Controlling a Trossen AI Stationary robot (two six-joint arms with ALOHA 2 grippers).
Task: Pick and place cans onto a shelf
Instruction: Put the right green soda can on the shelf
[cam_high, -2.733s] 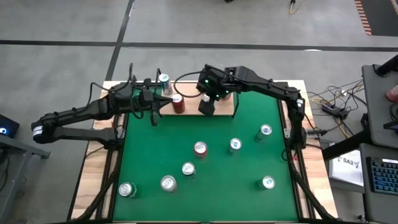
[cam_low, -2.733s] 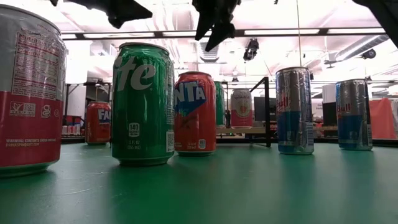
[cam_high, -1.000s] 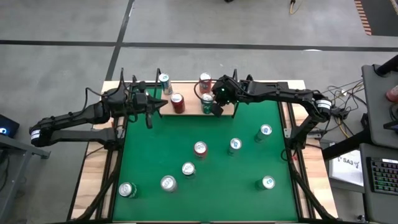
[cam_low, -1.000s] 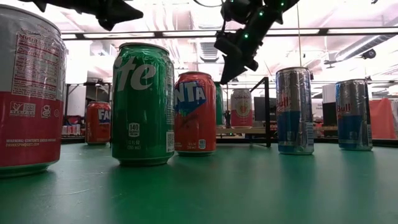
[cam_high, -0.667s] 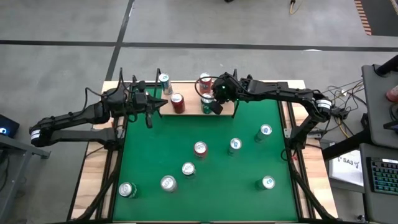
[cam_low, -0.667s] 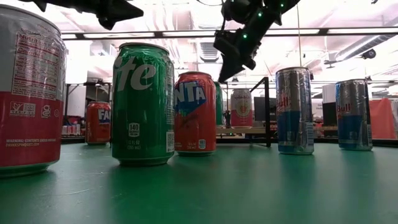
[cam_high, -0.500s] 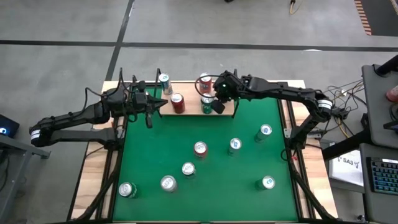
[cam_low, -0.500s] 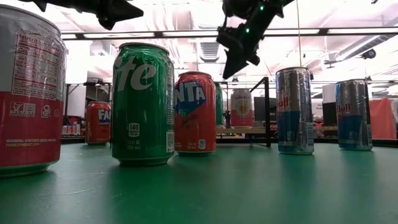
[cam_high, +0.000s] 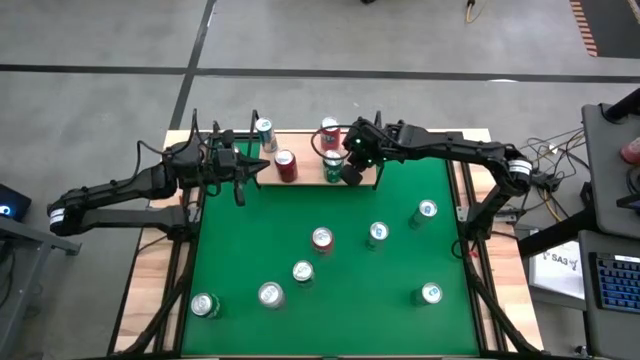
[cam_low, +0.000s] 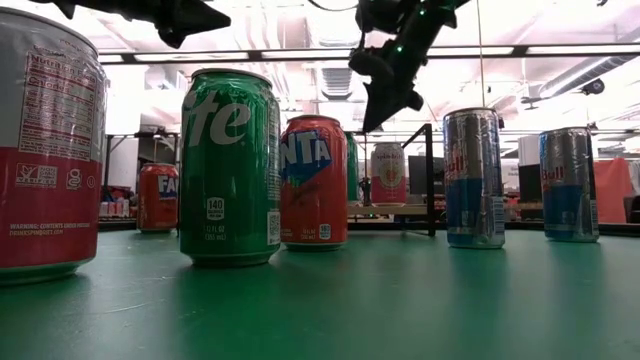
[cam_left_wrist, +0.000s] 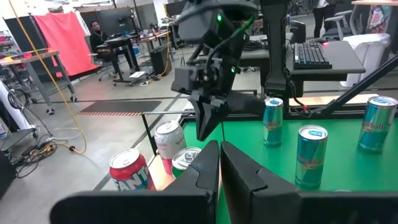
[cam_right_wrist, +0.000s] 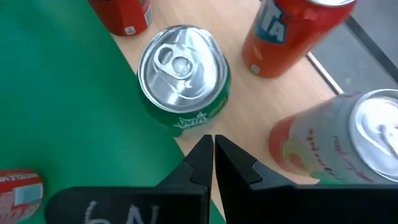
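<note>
The shelf (cam_high: 306, 148) is a light-wood board at the table's far edge. Several cans stand on it: a silver-white one (cam_high: 264, 130), a red one (cam_high: 286, 163), a pale red-and-white one (cam_high: 330, 130) and a green one (cam_high: 333, 162). My right gripper (cam_high: 350, 173) is shut and slants down above the shelf's near edge. It is just right of the green can (cam_right_wrist: 182, 62) and at about can-top height in the low view (cam_low: 373, 122). My left gripper (cam_high: 262, 168) is shut and points level at the shelf's left end, high above the table (cam_low: 218, 17).
Several more cans stand on the green table: a red one (cam_high: 322, 238), blue-topped ones (cam_high: 377, 233) (cam_high: 427, 211) (cam_high: 431, 293), and others at the near left (cam_high: 303, 271) (cam_high: 270, 294) (cam_high: 204, 304). A black wire upright (cam_low: 431, 180) marks the shelf's end. People sit in the room beyond.
My right gripper has tipped to point a little more steeply down and is now shut above the shelf's near edge beside the green can. No can has moved.
</note>
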